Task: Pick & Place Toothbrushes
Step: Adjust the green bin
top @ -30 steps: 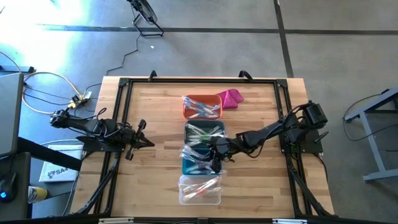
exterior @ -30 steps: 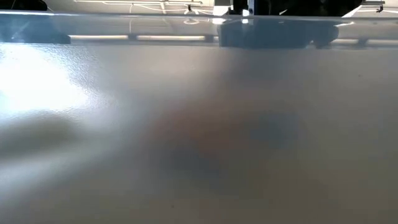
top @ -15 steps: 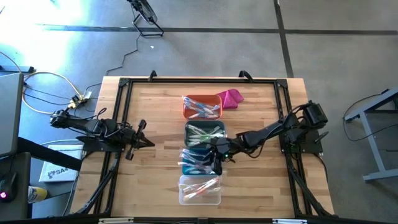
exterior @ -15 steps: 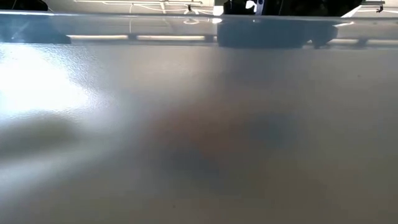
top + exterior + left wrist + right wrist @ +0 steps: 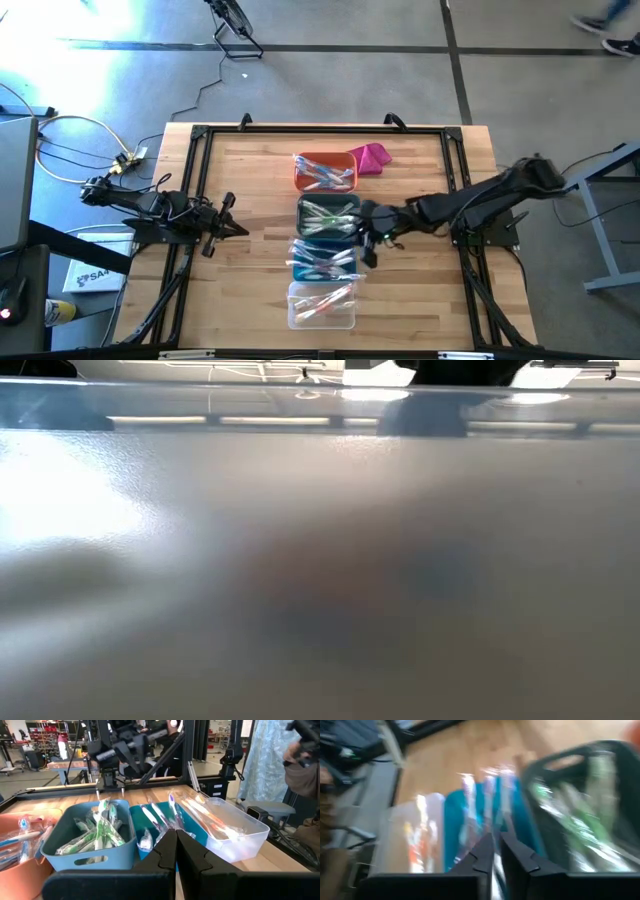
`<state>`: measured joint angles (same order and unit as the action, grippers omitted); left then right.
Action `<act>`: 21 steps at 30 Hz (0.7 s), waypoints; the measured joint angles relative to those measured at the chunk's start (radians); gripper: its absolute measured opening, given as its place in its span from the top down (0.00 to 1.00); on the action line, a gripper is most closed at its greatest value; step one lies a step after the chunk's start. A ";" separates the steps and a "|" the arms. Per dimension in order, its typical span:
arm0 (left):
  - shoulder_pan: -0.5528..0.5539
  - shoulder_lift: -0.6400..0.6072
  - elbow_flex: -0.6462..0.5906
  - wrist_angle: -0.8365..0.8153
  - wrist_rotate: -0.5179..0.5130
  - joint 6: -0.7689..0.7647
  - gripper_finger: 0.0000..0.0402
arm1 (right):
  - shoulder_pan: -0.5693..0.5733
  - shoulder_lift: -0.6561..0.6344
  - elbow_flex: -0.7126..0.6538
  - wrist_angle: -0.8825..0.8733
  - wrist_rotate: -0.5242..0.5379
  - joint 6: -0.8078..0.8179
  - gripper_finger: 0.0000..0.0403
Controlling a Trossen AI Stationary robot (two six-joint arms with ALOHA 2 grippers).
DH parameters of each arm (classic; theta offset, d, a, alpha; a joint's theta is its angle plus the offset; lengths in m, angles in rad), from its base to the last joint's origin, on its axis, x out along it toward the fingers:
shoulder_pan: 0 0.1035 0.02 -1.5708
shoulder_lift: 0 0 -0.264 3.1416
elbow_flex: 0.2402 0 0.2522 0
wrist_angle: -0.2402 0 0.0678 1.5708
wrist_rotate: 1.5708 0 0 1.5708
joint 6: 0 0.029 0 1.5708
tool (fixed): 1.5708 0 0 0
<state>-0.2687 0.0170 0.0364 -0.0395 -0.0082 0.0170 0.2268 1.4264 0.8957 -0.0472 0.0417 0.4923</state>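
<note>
The toothbrushes (image 5: 325, 218) lie in clear glossy wrappers, sorted into four small bins that stand in a row down the middle of the wooden desk (image 5: 250, 180). The orange bin (image 5: 325, 172) at the far end holds bluish and white ones; the grey bin (image 5: 328, 215) next to it holds green ones (image 5: 102, 832); the teal bin (image 5: 322, 260) holds blue and purple ones, several poking above its rim; the clear bin (image 5: 322, 305) at the near end holds pink and orange ones (image 5: 207, 817). The bins stand close together, each touching or almost touching its neighbour.

A magenta cloth (image 5: 372, 157) sits on the desk just beside the far right corner of the orange bin.

The right gripper (image 5: 366, 240) hangs over the right edge of the row, at the meeting of the grey and teal bins, its arm reaching in from the desk's right side. In the right wrist view its two fingers (image 5: 482, 852) stand nearly together with a narrow gap, and a thin wrapped stick seems to lie in that gap, but the blur keeps me from telling whether the jaws clamp it.

The left gripper (image 5: 222, 229) waits low over the left part of the desk, well apart from the bins and pointing toward them, jaws pressed together on nothing.

Black frame rails (image 5: 200, 135) run along the desk's edges.
</note>
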 joint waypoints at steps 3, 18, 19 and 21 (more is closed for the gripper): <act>0.000 0.000 0.000 0.000 0.000 0.000 1.00 | 0.000 -0.085 0.000 -0.155 0.080 0.002 0.98; 0.000 0.000 -0.003 0.082 -0.071 -0.247 1.00 | -0.144 -0.204 -0.122 -0.506 0.183 0.082 0.99; 0.000 0.000 -0.003 0.081 -0.094 -0.256 1.00 | -0.158 -0.204 -0.150 -0.477 0.183 0.084 0.99; 0.000 0.000 -0.003 0.071 -0.135 -0.265 1.00 | -0.181 -0.204 -0.201 -0.420 0.186 0.086 0.99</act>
<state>-0.2687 0.0170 0.0330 0.0314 -0.1434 -0.2481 0.0456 1.2224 0.6942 -0.4669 0.2276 0.5785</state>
